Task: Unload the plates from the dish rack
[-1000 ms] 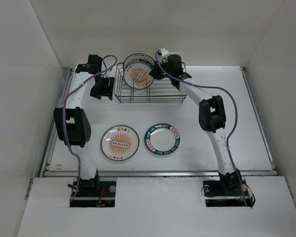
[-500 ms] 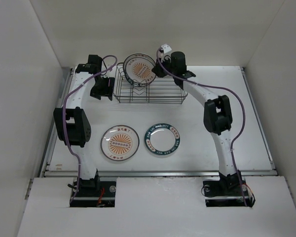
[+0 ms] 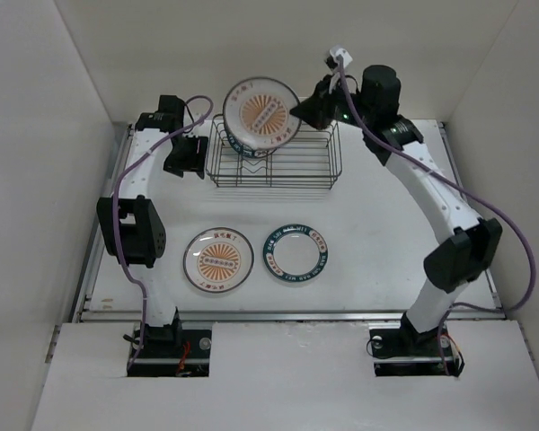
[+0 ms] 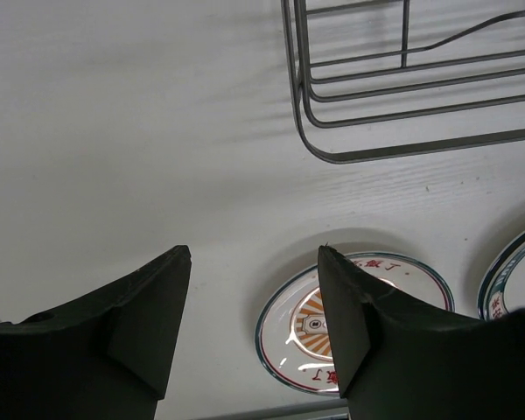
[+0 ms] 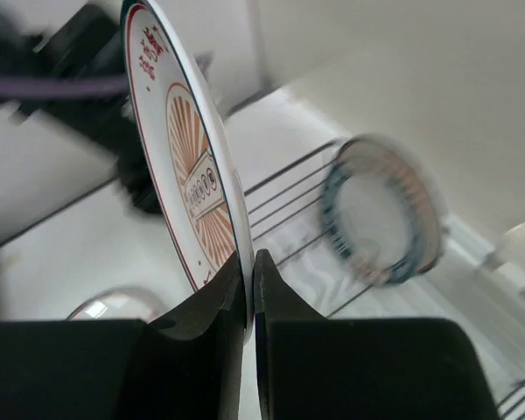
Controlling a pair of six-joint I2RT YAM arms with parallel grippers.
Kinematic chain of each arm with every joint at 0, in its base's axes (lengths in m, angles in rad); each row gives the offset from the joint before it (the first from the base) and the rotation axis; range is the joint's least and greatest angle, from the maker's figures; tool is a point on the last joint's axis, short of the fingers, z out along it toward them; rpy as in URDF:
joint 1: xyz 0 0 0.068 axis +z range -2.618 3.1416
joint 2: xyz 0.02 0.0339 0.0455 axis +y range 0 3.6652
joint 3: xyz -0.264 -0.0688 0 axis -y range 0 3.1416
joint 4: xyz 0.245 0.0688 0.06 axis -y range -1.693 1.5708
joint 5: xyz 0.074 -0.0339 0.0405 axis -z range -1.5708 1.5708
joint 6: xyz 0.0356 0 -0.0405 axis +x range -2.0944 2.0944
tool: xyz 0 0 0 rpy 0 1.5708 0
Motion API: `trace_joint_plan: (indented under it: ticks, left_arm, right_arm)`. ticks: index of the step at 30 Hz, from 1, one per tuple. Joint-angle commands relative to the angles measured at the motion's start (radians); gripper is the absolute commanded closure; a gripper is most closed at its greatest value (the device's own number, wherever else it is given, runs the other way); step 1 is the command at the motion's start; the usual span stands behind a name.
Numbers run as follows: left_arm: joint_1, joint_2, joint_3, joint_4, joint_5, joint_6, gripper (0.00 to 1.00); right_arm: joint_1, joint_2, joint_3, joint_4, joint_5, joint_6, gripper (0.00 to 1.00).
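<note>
The sunburst plate (image 3: 260, 114) hangs on edge above the left part of the dish rack (image 3: 274, 166), its orange face tilted toward the near side. The right pincer (image 5: 249, 267) is clamped on its right rim. Red characters ring the rim, too small to read. A teal-rimmed plate (image 5: 383, 213) stands blurred among the rack's wires. The left pincer (image 4: 254, 262), fingers apart and empty, hovers beside the rack's left end. Below it on the desk (image 3: 386, 233), a second sunburst plate (image 3: 218, 259) and a teal-banded plate (image 3: 296, 253) lie flat.

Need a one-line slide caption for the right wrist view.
Right end effector pinches the rim of an orange-sunburst plate, a blurred teal-rimmed plate standing in the dish rack behind.
</note>
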Motion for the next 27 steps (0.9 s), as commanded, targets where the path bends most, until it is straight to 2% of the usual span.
trace_joint_plan:
  ticks: [1, 2, 5, 10, 15, 18, 23, 27]
  left_arm:
    - [-0.004, -0.047, 0.115, 0.008, 0.017, 0.026, 0.43]
    - [-0.004, -0.022, 0.138, 0.020, 0.028, 0.041, 0.43]
    - [-0.004, 0.014, 0.213, 0.098, 0.067, 0.050, 0.42]
    - [-0.014, 0.084, 0.268, 0.323, 0.169, 0.079, 0.41]
    - [-0.023, 0.124, 0.278, 0.524, 0.281, 0.105, 0.39]
    - [-0.023, 0.152, 0.258, 0.643, 0.322, 0.055, 0.39]
    - [-0.023, 0.177, 0.239, 0.706, 0.407, 0.024, 0.39]
    - [-0.032, 0.195, 0.239, 0.716, 0.407, 0.081, 0.39]
  right_arm:
    - [0.000, -0.098, -0.178, -0.223, -0.278, 0.038, 1.00]
    - [0.000, -0.120, -0.224, -0.257, -0.345, 0.038, 1.00]
    - [0.000, -0.199, -0.410, -0.380, -0.412, 0.038, 1.00]
    - [0.000, -0.287, -0.667, -0.444, -0.476, 0.051, 1.00]
    - [-0.056, -0.249, -0.786, -0.389, -0.463, 0.147, 1.00]
    - [-0.068, -0.194, -0.837, -0.389, -0.433, 0.158, 1.00]
    - [-0.088, -0.137, -0.849, -0.389, -0.357, 0.158, 1.00]
    - [-0.120, -0.115, -0.849, -0.380, -0.285, 0.158, 1.00]
